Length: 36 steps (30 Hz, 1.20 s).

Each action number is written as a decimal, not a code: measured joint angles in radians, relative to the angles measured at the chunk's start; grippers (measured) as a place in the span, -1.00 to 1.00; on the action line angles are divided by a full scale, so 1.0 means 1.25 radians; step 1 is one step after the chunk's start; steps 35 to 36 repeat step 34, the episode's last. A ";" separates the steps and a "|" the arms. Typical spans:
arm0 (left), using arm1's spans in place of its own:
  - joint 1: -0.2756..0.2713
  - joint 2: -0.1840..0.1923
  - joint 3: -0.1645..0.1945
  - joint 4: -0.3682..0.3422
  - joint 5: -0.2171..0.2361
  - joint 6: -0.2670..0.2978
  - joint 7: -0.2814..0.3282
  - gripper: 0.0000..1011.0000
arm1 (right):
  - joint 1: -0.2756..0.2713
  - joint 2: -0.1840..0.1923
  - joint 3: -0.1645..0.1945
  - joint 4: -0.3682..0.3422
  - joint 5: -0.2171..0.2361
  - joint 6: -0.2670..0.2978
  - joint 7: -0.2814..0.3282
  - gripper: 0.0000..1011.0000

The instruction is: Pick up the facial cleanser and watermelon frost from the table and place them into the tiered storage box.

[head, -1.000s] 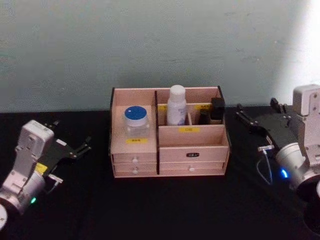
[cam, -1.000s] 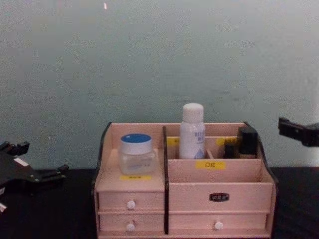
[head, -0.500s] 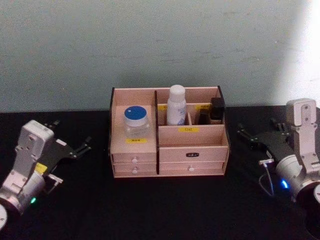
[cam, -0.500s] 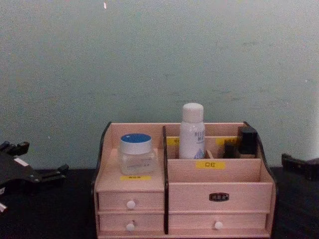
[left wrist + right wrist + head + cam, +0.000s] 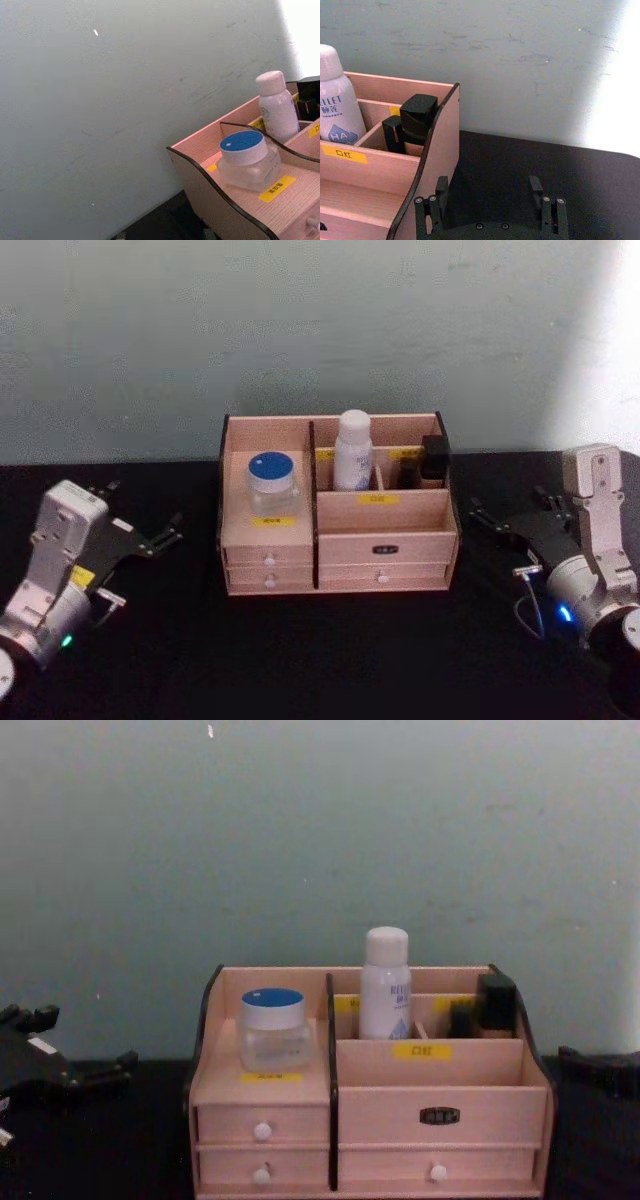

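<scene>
Both items are already stowed: the watermelon frost [image 5: 271, 480] is seated on the tiered storage box [image 5: 338, 540]'s left shelf, the facial cleanser [image 5: 352, 450] upright in a rear compartment. Left gripper [image 5: 150, 537] and right gripper [image 5: 505, 523] are parked open and empty near the tabletop's side edges.

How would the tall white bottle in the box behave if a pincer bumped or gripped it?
The facial cleanser stands tall and slim in a rear compartment of the tiered storage box, so it is probably tippy if knocked high. Its round, smooth-looking body may slip or roll once laid down. It looks rigid.

Pale wood tiered storage box [image 5: 338, 550] — matt black table [image 5: 300, 660].
</scene>
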 joint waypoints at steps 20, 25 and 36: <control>0.000 0.000 0.000 0.000 0.000 0.000 0.000 0.98 | 0.000 0.002 -0.002 -0.003 0.003 -0.003 -0.001 0.98; 0.000 0.000 0.000 0.000 0.000 0.000 0.000 0.98 | 0.000 0.002 -0.002 -0.003 0.003 -0.003 -0.002 0.98; 0.000 0.000 0.000 0.000 0.000 0.000 0.000 0.98 | 0.000 0.002 -0.002 -0.004 0.004 -0.004 -0.002 0.98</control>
